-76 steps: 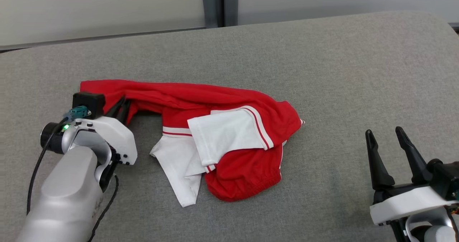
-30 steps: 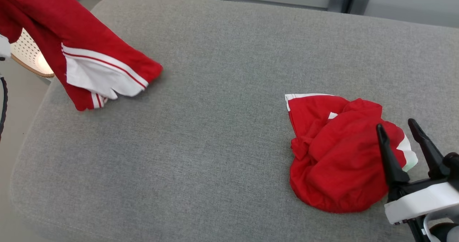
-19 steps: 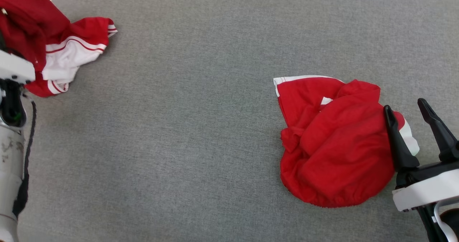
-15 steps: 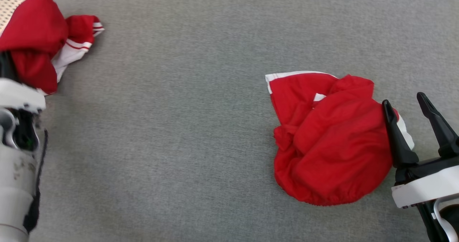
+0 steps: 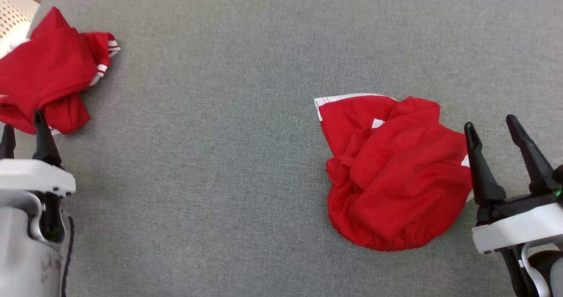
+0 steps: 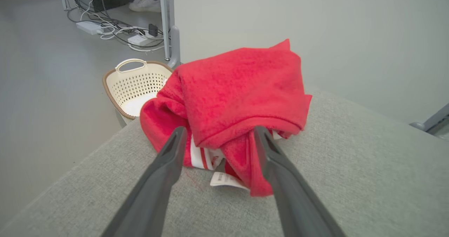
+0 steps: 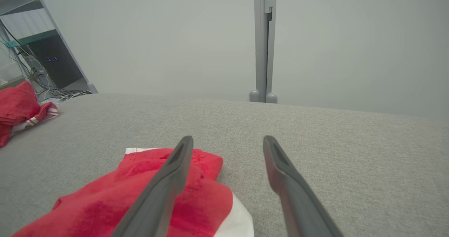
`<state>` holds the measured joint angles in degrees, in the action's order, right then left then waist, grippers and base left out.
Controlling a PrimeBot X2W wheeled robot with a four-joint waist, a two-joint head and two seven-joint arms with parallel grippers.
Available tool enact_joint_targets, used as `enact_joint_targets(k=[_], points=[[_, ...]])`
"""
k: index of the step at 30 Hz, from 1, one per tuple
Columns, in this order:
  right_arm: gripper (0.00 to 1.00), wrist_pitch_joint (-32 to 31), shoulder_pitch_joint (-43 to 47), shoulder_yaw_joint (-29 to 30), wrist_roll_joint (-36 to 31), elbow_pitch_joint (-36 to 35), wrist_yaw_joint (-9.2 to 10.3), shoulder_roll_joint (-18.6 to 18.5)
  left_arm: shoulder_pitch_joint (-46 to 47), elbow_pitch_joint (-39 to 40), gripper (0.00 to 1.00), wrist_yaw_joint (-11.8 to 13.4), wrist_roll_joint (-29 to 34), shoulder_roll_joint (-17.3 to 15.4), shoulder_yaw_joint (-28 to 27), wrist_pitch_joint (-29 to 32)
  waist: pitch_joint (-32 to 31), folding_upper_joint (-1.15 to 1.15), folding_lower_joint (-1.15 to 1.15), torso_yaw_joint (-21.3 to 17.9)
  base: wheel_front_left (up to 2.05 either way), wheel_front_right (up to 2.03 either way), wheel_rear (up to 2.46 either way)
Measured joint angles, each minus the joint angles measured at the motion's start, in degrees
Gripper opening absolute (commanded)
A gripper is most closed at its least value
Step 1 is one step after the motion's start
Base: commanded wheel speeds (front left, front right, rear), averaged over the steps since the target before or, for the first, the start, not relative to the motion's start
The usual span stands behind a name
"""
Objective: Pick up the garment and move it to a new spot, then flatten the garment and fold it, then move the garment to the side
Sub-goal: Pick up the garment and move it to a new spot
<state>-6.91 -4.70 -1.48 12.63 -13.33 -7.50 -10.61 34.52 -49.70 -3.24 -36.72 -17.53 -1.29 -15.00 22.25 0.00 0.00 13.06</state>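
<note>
Counter (image 5: 228,165) first, wide and padded, covered in grey woven fabric, and it spreads across the whole head view. Two heaps of cloth lie on it, well apart.

Out at the counter's left corner sits the crumpled red garment with white stripes (image 5: 44,77), bunched high with a fold draped over the top. Over on the right lies the second red garment with white trim (image 5: 396,178), a rounded heap with a gathered hem along its near edge.

Beyond that left corner, down on the floor, stands a cream perforated plastic basket with a brown rim (image 6: 129,86).

Now the left claw (image 5: 23,127): it's released, fingers spread wide, tips right at the near edge of the striped garment. From the left wrist view, red cloth hangs between the two tips, but nothing is pinched.

The right claw (image 5: 489,122) is released too. It's holding nothing, and its left finger overlaps the edge of the second heap in the head view.

Smallest of all, a white sewn-in label (image 6: 224,179) pokes out under the striped garment, flat on the counter.
</note>
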Motion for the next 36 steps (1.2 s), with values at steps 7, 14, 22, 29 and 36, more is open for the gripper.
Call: enact_joint_targets(k=[7, 14, 22, 29, 36], points=[[1.00, 1.38, 0.75, -0.30, 0.01, 2.16, 0.00, 0.90, -11.70, 18.27, 1.00, 0.42, 11.47, 4.55, -6.95, -0.08, -4.78, 0.00, 0.00, 0.33, 0.00, 0.00, 0.00], [1.00, 2.89, 1.96, 0.82, -0.07, 3.98, 0.00, 1.81, -19.84, 32.40, 1.00, -1.25, 19.65, 9.45, -4.72, -0.08, -9.11, 0.00, 0.00, -0.65, 0.00, 0.00, 0.00], [1.00, 4.19, 4.08, 0.03, 0.25, 6.53, 0.01, 2.91, -27.22, 40.01, 1.00, -0.83, 23.50, 11.12, -0.35, 0.77, -12.99, 0.00, 0.00, -4.46, 0.00, 0.00, 0.00], [1.00, 4.54, 7.58, -1.79, 0.44, 7.81, 0.01, 3.77, -33.44, 43.34, 1.00, 0.37, 24.58, 11.13, 0.96, 3.42, -17.37, 0.00, 0.00, -8.22, 0.00, 0.00, 0.00], [1.00, 4.57, 10.98, -1.36, 0.78, 8.35, 0.01, 4.52, -38.28, 45.04, 1.00, 0.45, 24.59, 10.44, 1.75, 5.98, -22.08, 0.00, 0.00, -10.66, 0.00, 0.00, 0.00]])
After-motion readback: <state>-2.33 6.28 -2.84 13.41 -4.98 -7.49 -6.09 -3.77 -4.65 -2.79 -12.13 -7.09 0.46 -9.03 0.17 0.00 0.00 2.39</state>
